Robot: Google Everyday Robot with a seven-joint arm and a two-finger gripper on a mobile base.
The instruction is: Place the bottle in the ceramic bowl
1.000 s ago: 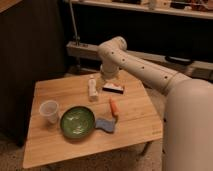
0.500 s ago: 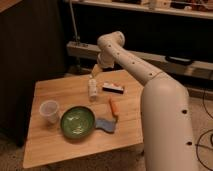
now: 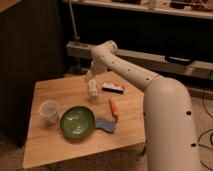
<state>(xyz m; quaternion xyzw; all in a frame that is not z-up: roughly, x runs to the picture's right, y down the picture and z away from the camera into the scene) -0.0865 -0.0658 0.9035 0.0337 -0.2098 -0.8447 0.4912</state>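
Vs half a sec ago: the arm [image 3: 150, 95] has swung a bit, forearm bulk now lower right, wrist tipped down, and the gripper [image 3: 90, 79] has dropped a touch, now right over the top of the bottle [image 3: 93, 90]. Bottle, ceramic bowl [image 3: 77, 121], cup [image 3: 49, 110] & the rest sit where they were. Pincer is released, fingers spread, nothing carried; can't tell if they touch the bottle's top.

Bottle stands on the table [image 3: 60, 146], back-middle, apart from the bowl, which lies nearer the front edge, left of centre. Cup is just beside the bowl's left rim & close to the table's left edge. Black bar [image 3: 113, 88] lies near the back edge, right of the bottle. Orange stick [image 3: 114, 106] lies btwn bar & blue pad [image 3: 106, 125]; the pad is just beside the bowl's right rim. Open wood: back-left corner, plus a wide strip along the front. The arm covers the table's right side. Grey ledge [image 3: 80, 50] runs behind the table.

Materials: table is pale wood w/ visible board lines, rectangular. Bowl round, shallow, glossy green, speckled inside. Bottle small, white, slim cylinder. Cup clear plastic, tapered. Pad soft-looking, blue. Arm smooth white shell w/ small dark dots along it
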